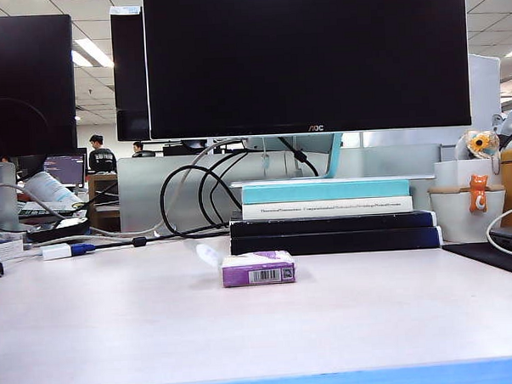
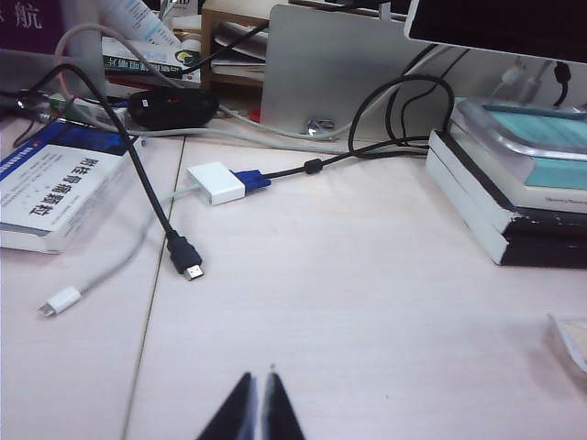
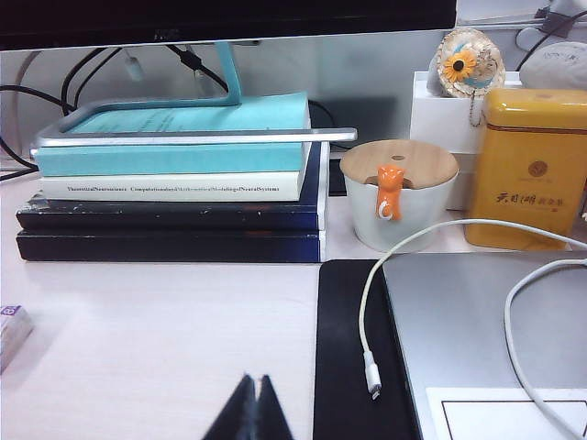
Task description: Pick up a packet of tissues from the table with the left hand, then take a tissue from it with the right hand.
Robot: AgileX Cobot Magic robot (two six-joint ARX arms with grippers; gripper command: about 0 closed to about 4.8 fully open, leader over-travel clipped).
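The purple and white packet of tissues [image 1: 258, 268] lies on the pale table [image 1: 160, 332], barcode side toward the front, just ahead of the stacked books. A bit of white tissue [image 1: 209, 255] sticks out at its left end. Neither arm shows in the exterior view. In the left wrist view my left gripper [image 2: 260, 378] hangs shut and empty over bare table, with only a corner of the packet [image 2: 573, 337] at the frame's edge. My right gripper [image 3: 255, 379] is also shut and empty, and the packet's end [image 3: 11, 326] shows far to its side.
Stacked books [image 1: 334, 218] under a monitor stand sit behind the packet. Black cables and a white adapter [image 2: 216, 182] lie at the left, beside a blue-white box [image 2: 57, 197]. A white cup [image 3: 398, 194], a yellow tin [image 3: 534, 165], a laptop [image 3: 486, 339] and a black mat [image 3: 353, 357] occupy the right.
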